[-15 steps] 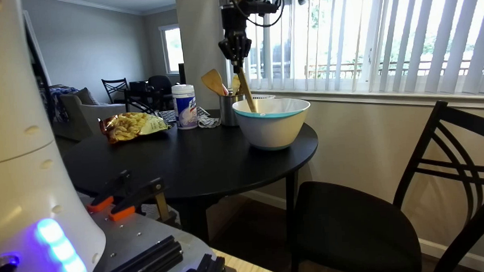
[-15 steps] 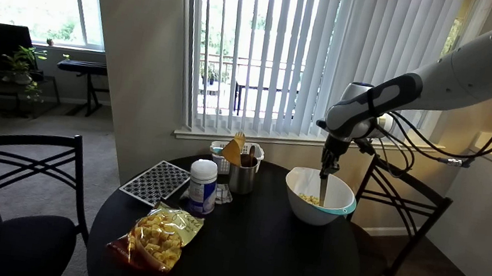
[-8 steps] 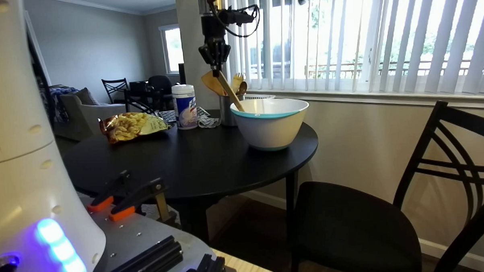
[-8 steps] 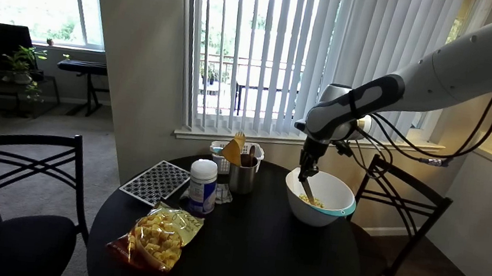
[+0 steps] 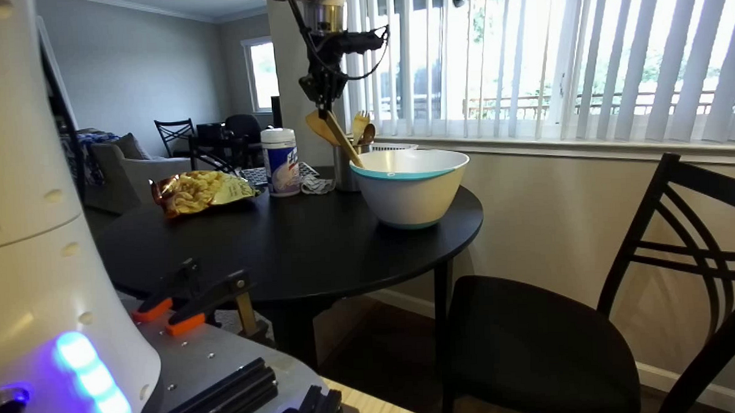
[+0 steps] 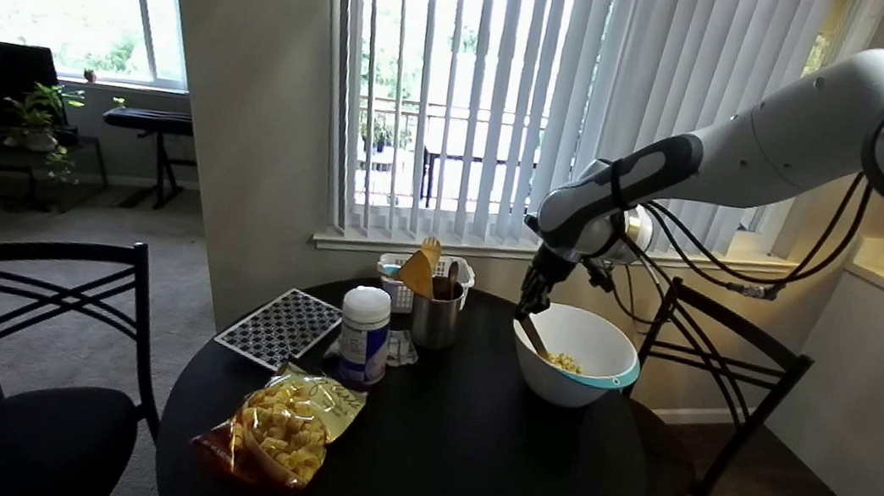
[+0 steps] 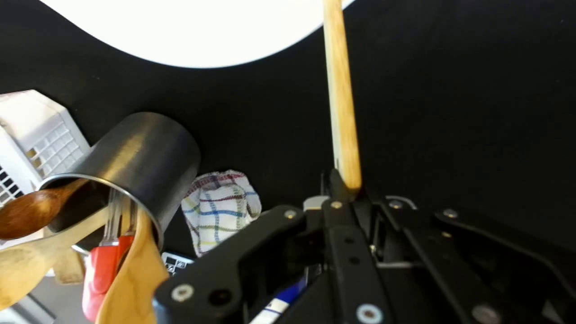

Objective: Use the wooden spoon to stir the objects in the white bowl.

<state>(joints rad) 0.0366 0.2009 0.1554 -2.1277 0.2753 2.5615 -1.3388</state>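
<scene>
My gripper [image 5: 324, 112] is shut on the upper end of the wooden spoon [image 5: 344, 140]. In the wrist view the spoon [image 7: 341, 90] runs from the fingertips [image 7: 348, 185] up over the white bowl's edge. The spoon leans, its lower end inside the white bowl [image 5: 413, 199]; it also shows in an exterior view [image 6: 535, 337]. There the gripper [image 6: 528, 310] is at the bowl's left rim, and yellow pieces [image 6: 566, 363] lie in the bowl [image 6: 552, 388] by the spoon's lower end. The spoon's tip is hidden. In the wrist view the bowl [image 7: 202, 31] is cut off at the top.
A metal holder [image 6: 434, 324] with wooden utensils stands left of the bowl, before a white basket [image 6: 468, 273]. A wipes canister [image 6: 363, 340], a checked cloth [image 7: 220, 211], a snack bag [image 6: 291, 424] and a patterned board [image 6: 279, 327] are on the black round table [image 6: 463, 473].
My gripper has moved left in both exterior views and its wrist has tilted. The spoon has gone from nearly upright to leaning against the bowl's left side. The bowl has shifted very slightly.
</scene>
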